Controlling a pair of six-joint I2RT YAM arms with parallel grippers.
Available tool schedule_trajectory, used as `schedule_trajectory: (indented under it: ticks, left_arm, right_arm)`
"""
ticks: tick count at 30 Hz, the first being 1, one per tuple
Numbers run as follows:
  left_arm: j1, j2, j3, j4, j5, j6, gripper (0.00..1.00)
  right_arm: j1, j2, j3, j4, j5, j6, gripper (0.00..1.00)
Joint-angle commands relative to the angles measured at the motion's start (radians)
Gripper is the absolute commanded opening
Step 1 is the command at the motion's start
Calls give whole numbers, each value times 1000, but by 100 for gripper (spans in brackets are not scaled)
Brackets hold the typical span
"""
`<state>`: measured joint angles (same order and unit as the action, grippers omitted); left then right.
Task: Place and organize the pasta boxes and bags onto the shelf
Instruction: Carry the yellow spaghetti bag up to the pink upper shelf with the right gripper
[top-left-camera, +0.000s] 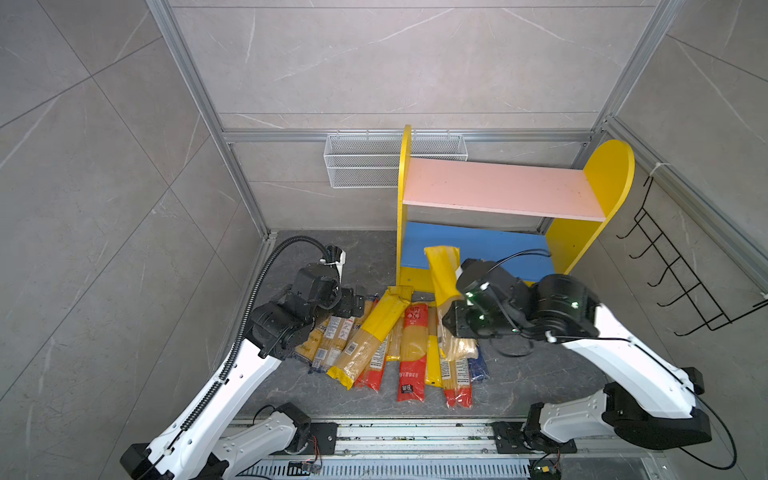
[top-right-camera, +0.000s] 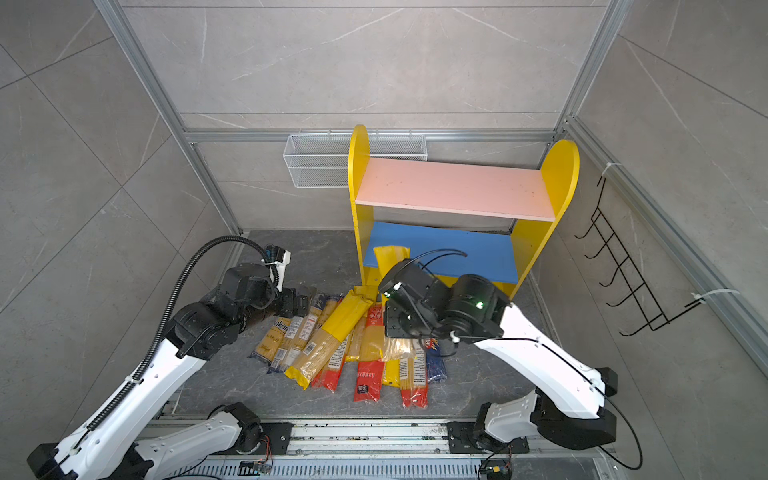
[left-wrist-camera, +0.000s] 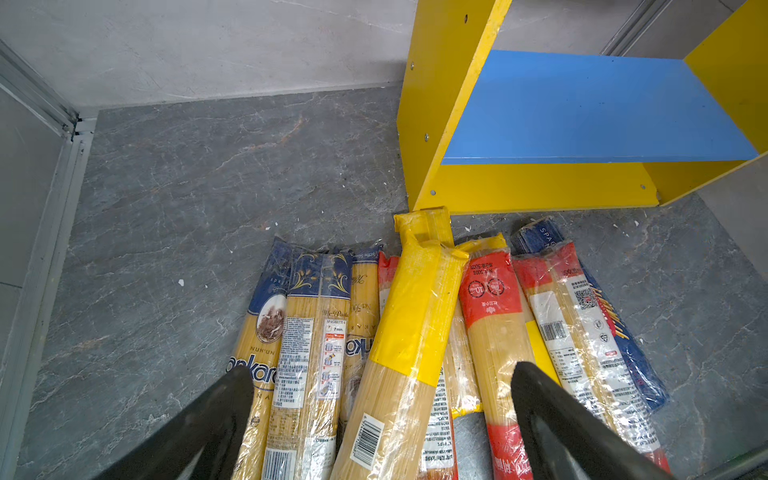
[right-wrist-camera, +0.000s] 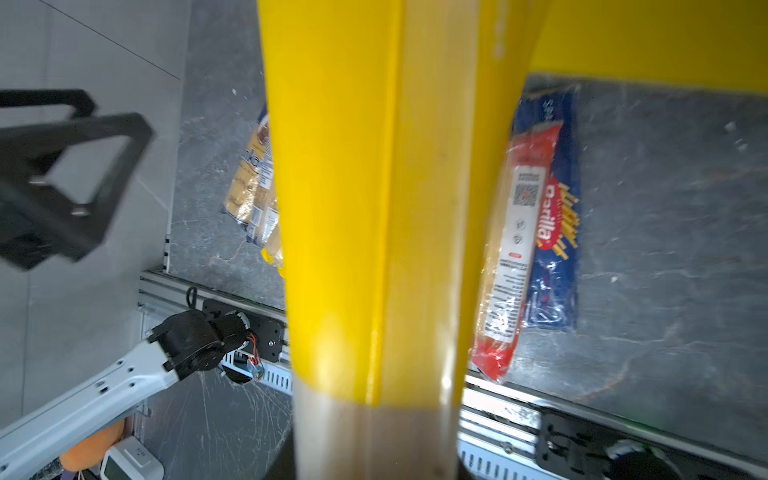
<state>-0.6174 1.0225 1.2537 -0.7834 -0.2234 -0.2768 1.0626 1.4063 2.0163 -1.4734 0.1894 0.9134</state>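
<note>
We start with the dark stone-patterned table (top-left-camera: 353, 257), which carries everything here. At its back stands the shelf (top-left-camera: 611, 178), its open front facing the arms so packets can slide straight in. Its pink upper board (top-left-camera: 503, 187) and blue lower board (top-left-camera: 498, 249) both look bare, so we judge the stocking has barely begun.

In front of the shelf lies the heap of pasta packets (top-left-camera: 411, 353). They lie roughly side by side with some overlapping, and their long axes point toward the shelf. That lie suits a lengthwise feed onto a board.

1 yellow packet (top-left-camera: 442, 270) is off the heap. It is tilted, with its upper end over the front edge of the blue lower board and its clear lower end above the heap. The right wrist view shows it (right-wrist-camera: 353, 208) running straight down the frame. We read this as a mid-body hold that keeps the long, floppy bag from sagging.

The right end effector (top-left-camera: 451, 320) is clamped narrowly around that yellow packet. The left end effector (left-wrist-camera: 382, 372) hangs with its jaws spread wide and empty above the left part of the heap, poised, in our judgement, for the next pick.
</note>
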Motion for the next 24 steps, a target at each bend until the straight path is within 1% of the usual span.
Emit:
schedule_trajectory:
  ticks: [1,2,3,5,7,9,13,15,17,20,24]
  left_arm:
    - [-2,28,59,11,30,35,100]
    - [-2,38,69,13,34,38,100]
    - [0,52,83,15,40,43,100]
    - [-1,76,109,20,53,52,100]
    - [-1,108,143,22,64,64,100]
    - [0,135,174,20,73,73,100]
    - [0,176,219,27,89,94,100]
    - [-1,191,233,31,91,105,100]
    - [-1,204,247,33,90,118,100]
    - [0,224,273,33,87,132,100]
    - [0,245,305,32,78,153,100]
  right_arm:
    - [2,74,312,-216,159,-89,0]
    - [1,113,404,-258,186,-101,0]
    - [-1,139,462,-261,200,-132,0]
    - [-20,180,554,-257,220,-156,0]
    - [-69,211,606,-254,230,-168,0]
    - [-99,232,619,-248,253,-190,0]
    - [-126,264,670,-205,359,-258,0]
    - [-144,264,689,-161,405,-294,0]
    - [-166,248,683,-89,426,-332,0]
    - [-238,235,670,3,392,-386,0]
    - [-329,284,706,69,280,-429,0]
